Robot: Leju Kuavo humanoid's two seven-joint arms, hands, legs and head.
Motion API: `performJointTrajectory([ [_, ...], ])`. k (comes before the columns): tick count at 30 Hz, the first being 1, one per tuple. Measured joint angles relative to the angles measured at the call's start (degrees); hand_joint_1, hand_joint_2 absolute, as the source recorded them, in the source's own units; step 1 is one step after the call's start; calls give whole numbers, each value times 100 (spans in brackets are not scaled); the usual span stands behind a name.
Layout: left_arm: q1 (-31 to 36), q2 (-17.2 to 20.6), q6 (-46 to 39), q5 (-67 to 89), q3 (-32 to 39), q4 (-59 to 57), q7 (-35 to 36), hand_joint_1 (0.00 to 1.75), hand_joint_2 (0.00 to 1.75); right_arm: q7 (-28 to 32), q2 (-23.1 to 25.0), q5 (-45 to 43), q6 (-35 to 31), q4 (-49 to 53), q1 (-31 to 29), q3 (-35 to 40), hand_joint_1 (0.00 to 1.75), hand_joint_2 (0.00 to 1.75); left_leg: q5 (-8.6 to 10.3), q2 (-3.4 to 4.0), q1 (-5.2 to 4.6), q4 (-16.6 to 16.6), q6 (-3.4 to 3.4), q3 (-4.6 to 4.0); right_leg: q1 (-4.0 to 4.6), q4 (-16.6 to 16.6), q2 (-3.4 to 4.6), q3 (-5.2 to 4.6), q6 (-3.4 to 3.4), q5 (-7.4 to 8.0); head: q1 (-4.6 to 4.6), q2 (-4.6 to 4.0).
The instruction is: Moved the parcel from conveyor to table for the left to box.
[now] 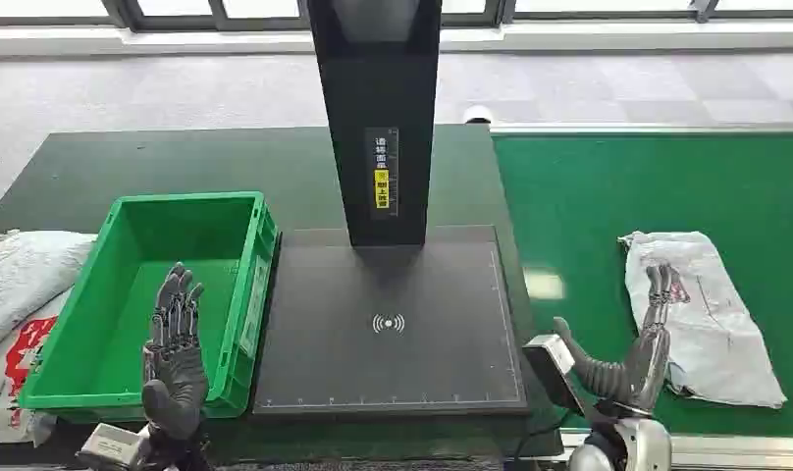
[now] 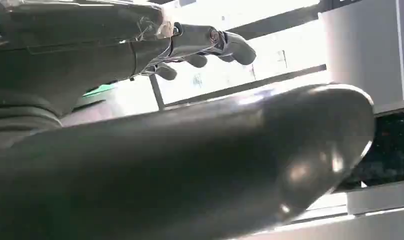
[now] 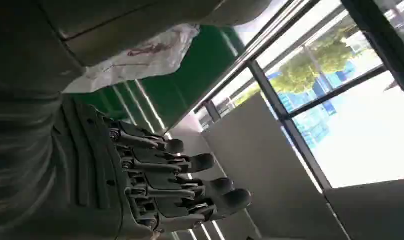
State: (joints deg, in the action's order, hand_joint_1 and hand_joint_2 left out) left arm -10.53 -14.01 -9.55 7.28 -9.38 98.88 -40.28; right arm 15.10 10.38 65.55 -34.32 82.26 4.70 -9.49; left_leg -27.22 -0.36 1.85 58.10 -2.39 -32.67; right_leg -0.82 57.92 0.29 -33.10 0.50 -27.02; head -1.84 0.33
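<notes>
Our right hand (image 1: 648,339) is raised over the near left part of the white parcel (image 1: 712,314), fingers straight and apart, grasping nothing; whether the fingertips touch the wrapper we cannot tell. The parcel lies flat on the green conveyor belt (image 1: 589,206), at the right of the scene, so the pick-up is, as we judge it, the step in hand. To do it well we should lower the hand onto the soft bag's near edge, gather a fold of the wrapper and close firmly before lifting, since a slack bag is likely to sag and slip out of a shallow pinch. Then we should carry it left, clear of the black scanner post (image 1: 378,118), and set it on the dark scanner pad (image 1: 393,334) on the counter (image 1: 177,162), where the other arm can reach it.

Our left hand (image 1: 175,343) hovers over the near part of the green crate (image 1: 240,285), fingers extended and released, holding nothing. It should wait there, out of the transfer path. More white parcels (image 1: 25,285) lie just left of the crate.
</notes>
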Motion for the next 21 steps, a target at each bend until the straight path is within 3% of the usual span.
performJointTrajectory([
  [5, 37, -22, -110, 315, 0, -28, 0, 0, 0, -855, -361, 1115, 59, -993, -766, -432, 0, 175, 3, 7, 0, 1, 0, 2, 0, 0, 9, -3, -2, 8, 0, 0],
  [9, 64, -81, -186, 492, 0, -66, 0, 0, 0, -907, -756, 1243, -9, -2026, -1414, -688, 0, 175, 10, -1, -2, 6, 8, -1, -2, 0, 1, -1, 2, 12, 0, 2],
  [15, 70, -103, -188, 518, 0, -83, 2, 0, 0, -915, -922, 1291, -57, -2648, -1669, -764, 0, 175, 10, 1, -1, 4, 8, -2, 0, 0, 4, -7, 2, 11, 0, 0],
  [21, 158, -160, -107, 503, 0, -201, 11, 0, 0, -1590, -1349, 1774, 255, -3320, -1980, -1004, 0, 175, 10, -6, -7, 9, 9, -5, -6, -3, -5, -10, 5, 11, 0, 0],
])
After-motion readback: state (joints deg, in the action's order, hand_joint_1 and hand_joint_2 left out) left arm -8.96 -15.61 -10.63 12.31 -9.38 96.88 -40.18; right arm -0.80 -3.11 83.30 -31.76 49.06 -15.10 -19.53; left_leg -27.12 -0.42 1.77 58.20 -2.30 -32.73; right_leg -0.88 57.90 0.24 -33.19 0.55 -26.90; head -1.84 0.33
